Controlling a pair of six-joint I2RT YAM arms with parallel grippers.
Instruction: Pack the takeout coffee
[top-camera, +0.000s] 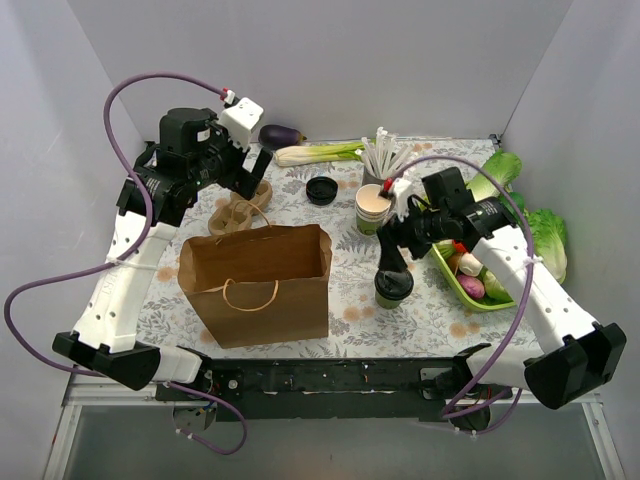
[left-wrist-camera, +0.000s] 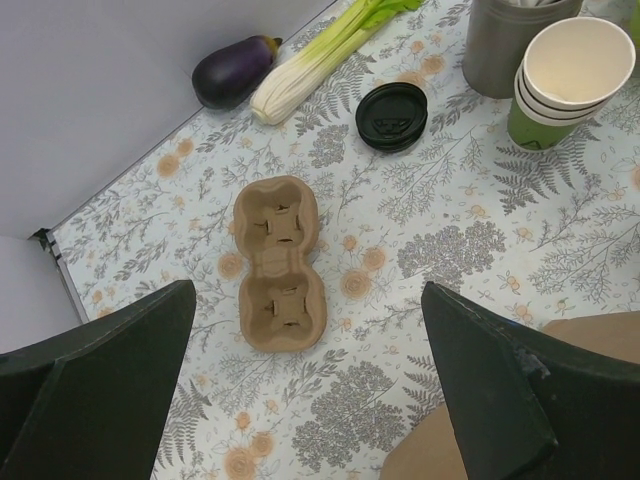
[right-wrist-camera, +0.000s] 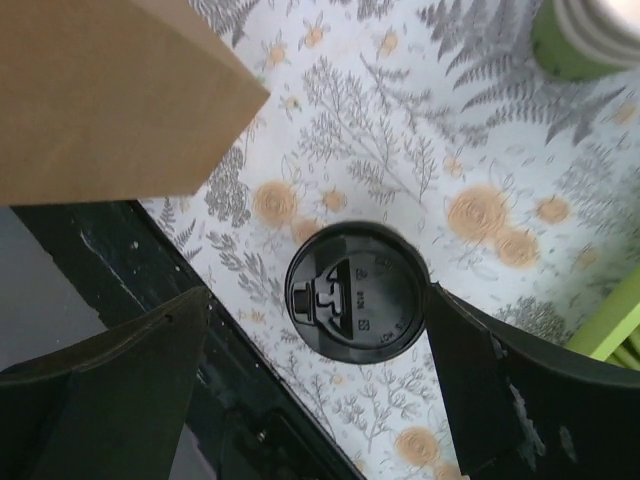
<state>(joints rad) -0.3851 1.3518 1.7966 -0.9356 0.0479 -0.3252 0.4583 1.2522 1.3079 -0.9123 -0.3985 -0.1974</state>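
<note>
Basically early days: on the counter (top-camera: 400, 300) the paper bag (top-camera: 257, 275) stands open, nothing packed as far as I can see. Empty cup carrier (left-wrist-camera: 280, 262) sits behind it. Lidded takeout coffee (top-camera: 393, 286) stands right of bag, nr front edge. Above it, right gripper (right-wrist-camera: 315, 300) is wide open, not yet around the lid. Likewise left gripper (left-wrist-camera: 308, 290) is wide open, empty, over carrier.

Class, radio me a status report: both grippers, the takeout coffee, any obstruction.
Left gripper open above cup carrier. Right gripper open over takeout coffee. Coffee upright beside open paper bag. Nothing seen between them.
</note>
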